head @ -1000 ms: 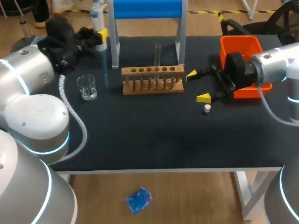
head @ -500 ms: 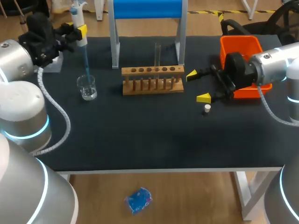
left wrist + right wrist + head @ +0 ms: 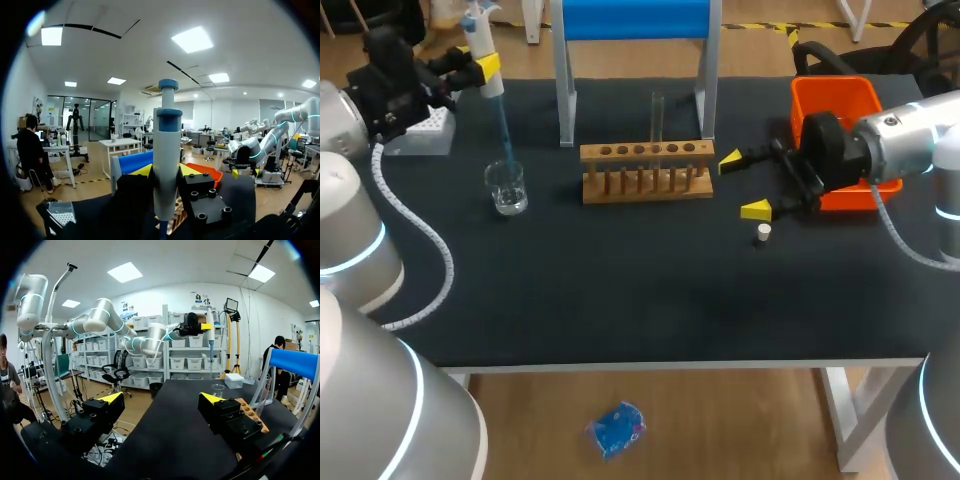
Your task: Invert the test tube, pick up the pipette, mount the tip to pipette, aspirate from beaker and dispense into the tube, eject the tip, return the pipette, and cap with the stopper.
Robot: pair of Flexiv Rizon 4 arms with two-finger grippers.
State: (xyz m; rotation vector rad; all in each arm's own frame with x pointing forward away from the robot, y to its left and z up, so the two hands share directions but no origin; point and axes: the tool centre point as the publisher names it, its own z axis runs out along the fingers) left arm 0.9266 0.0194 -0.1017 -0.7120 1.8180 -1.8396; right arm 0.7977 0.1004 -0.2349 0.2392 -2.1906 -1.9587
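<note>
**A:** Jaws? Near first.

**B:** R jaws wide, empty, just beside stopper [image 3: 763, 234] on worktop [image 3: 620, 300], prob. waiting to cap.

**A:** Further back?

**B:** Next beaker [image 3: 506, 187], then test tube [image 3: 657, 115] upright in rack [image 3: 646, 172], mouth up for dispensing. L jaws clamp pipette [image 3: 166, 150] vertical at back, tip [image 3: 504, 135] pointing down at beaker. Aspirating step, I'd say. Can't tell if tip's end touches liquid.

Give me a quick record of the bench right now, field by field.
left gripper: jaws shut on pipette, blue tip over beaker
right gripper: jaws open, empty, beside stopper
test tube: upright in wooden rack, uncapped
stopper: on table, near orange bin
tip box: far left corner
</note>
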